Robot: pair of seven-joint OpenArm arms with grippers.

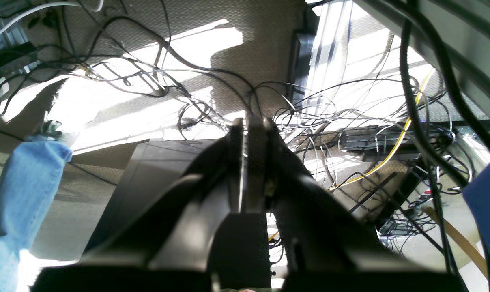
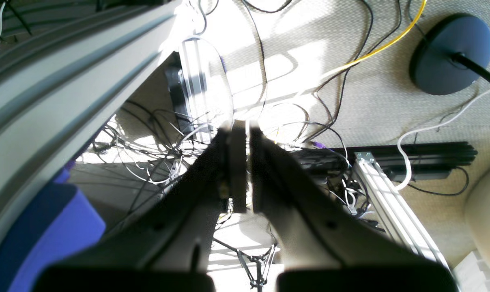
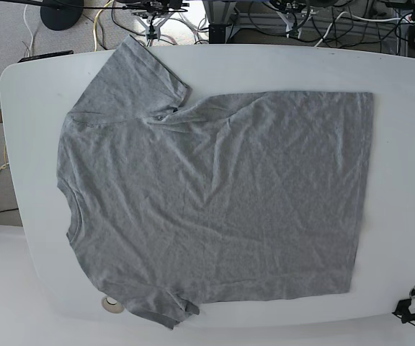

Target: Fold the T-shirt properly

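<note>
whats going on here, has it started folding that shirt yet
Not yet. The grey T-shirt lies spread flat and unfolded on the white table, plain side up, collar toward the base view's left. Neither arm is over it. The left gripper and right gripper are both shut and empty, pointing down at the cable-strewn floor beside the table.

- A white, smooth-topped table with rounded corners [image 3: 398, 79] fills nearly the whole base view, its far edge running along the top of the frame.
- A heather-grey short-sleeved cotton T-shirt [image 3: 222, 202] lies flat and spread out on it, plain side up, neck toward the left of the frame and hem toward the right.
- One sleeve reaches the upper left; the other reaches the lower left, at the table's near edge.
- A small round fitting [image 3: 111, 304] sits at the lower left, partly under the shirt.
</note>
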